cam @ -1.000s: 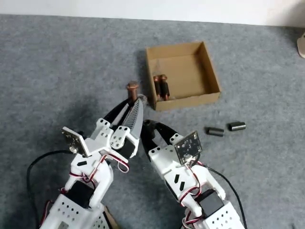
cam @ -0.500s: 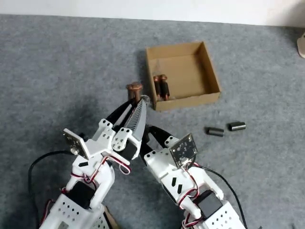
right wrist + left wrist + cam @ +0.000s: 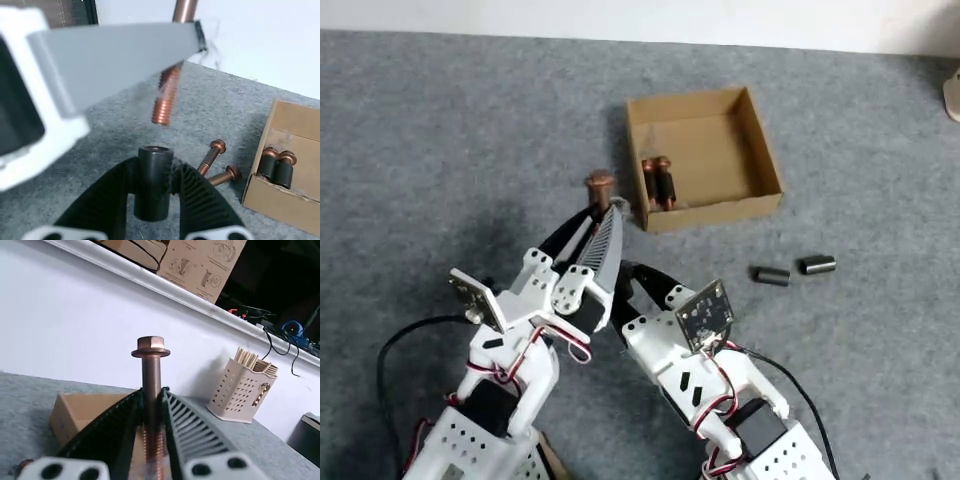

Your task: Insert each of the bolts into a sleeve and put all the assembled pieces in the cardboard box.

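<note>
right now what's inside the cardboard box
Two bolts seated in dark sleeves, side by side in the corner of the cardboard box nearest the arms. In the right wrist view the box's near wall covers their lower ends.

1. High view: fixed off the arms, looking down over the table (image 3: 440,130), wide and farthest back.
2. Left wrist view: close behind the left gripper (image 3: 151,392), facing level past its clamped bolt (image 3: 151,365) toward a white wall (image 3: 75,315).
3. Right wrist view: close behind the right gripper (image 3: 155,167), tilted down past its gripped sleeve (image 3: 152,185) onto the table.
4. Common to all three — bolt and cardboard box (image 3: 715,213).
</note>
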Robot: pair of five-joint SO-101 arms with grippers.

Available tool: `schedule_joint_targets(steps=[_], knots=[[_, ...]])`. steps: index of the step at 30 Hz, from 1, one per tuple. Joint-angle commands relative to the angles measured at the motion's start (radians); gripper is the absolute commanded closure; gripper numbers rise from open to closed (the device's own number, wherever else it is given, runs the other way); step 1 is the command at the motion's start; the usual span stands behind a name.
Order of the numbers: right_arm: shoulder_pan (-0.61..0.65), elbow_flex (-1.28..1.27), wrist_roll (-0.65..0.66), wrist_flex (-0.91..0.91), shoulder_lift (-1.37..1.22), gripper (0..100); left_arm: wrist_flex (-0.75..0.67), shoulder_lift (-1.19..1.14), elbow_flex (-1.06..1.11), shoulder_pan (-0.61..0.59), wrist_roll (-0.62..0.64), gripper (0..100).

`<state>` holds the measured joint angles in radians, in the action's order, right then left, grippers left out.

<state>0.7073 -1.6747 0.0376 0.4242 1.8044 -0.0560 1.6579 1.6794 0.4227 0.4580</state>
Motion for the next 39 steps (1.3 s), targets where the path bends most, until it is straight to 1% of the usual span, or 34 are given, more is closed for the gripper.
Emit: schedule_joint_targets(steps=[1, 3, 10, 15, 23, 26, 29, 31, 34, 39], knots=[[-0.031, -0.134, 0.006, -0.005, 0.028, 99.4, 0.029, 0.005, 0.025, 0.012, -0.003, 100], [-0.05, -0.133, 0.006, -0.007, 0.028, 99.4, 0.04, 0.005, 0.025, 0.025, -0.005, 100], [-0.048, -0.133, 0.005, -0.047, 0.028, 99.4, 0.044, 0.005, 0.025, 0.027, -0.005, 100], [0.012, -0.133, 0.005, -0.048, 0.028, 99.4, 0.044, 0.005, 0.025, 0.028, -0.005, 100], [0.01, -0.133, 0.005, -0.048, 0.028, 99.4, 0.046, 0.005, 0.025, 0.028, -0.005, 100], [0.001, -0.107, 0.005, -0.05, 0.028, 99.4, 0.066, 0.005, 0.025, 0.028, -0.003, 100], [-0.048, -0.079, 0.005, -0.05, 0.028, 99.4, 0.094, 0.005, 0.025, 0.044, -0.005, 100], [-0.071, -0.077, 0.005, -0.05, 0.028, 99.4, 0.095, 0.005, 0.025, 0.067, -0.035, 100], [-0.077, -0.077, 0.005, -0.05, 0.028, 99.4, 0.118, 0.005, 0.025, 0.093, -0.089, 100], [-0.079, -0.073, 0.005, -0.05, 0.028, 99.4, 0.129, 0.005, 0.025, 0.087, -0.094, 100]])
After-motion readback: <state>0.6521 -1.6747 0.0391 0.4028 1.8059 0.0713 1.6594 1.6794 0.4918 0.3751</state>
